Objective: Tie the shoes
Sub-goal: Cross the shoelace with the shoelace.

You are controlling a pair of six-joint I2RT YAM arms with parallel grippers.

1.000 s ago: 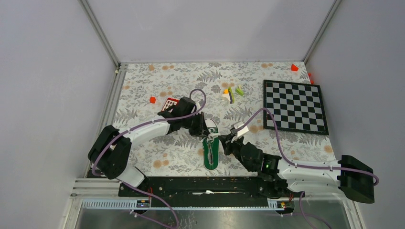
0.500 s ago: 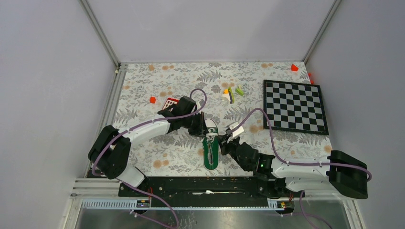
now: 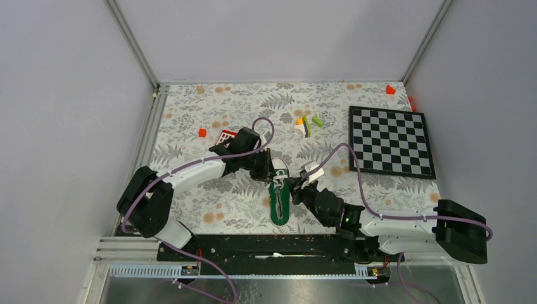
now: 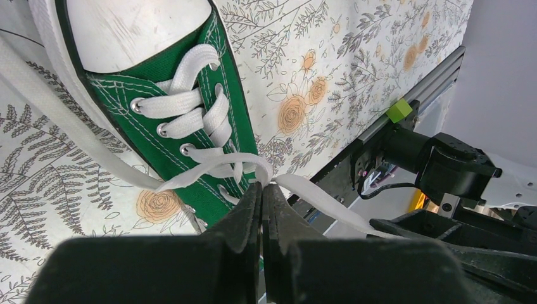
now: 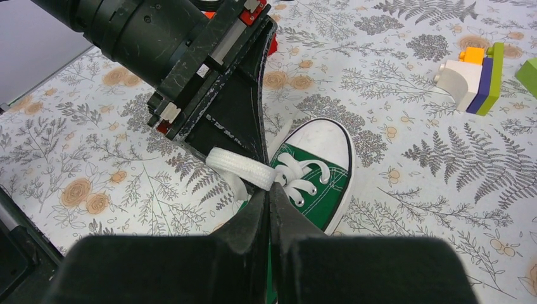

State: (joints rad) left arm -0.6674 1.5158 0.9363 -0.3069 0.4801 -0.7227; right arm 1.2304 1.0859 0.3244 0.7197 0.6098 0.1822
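Plain grey walls (image 3: 278, 38) enclose a table (image 3: 183, 126) covered in floral-patterned cloth.

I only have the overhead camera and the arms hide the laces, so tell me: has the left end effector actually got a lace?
Observer: Yes. The left wrist view shows the left end effector shut on the lace, near the lower eyelets of the shoe.
Operator: And the right one?
Observer: The right wrist view shows the right end effector shut on the lace too, over the laced part of the shoe.
Operator: Any bow yet?
Observer: None shows in either wrist view; loose strands run off both sides of the left end effector's tip.
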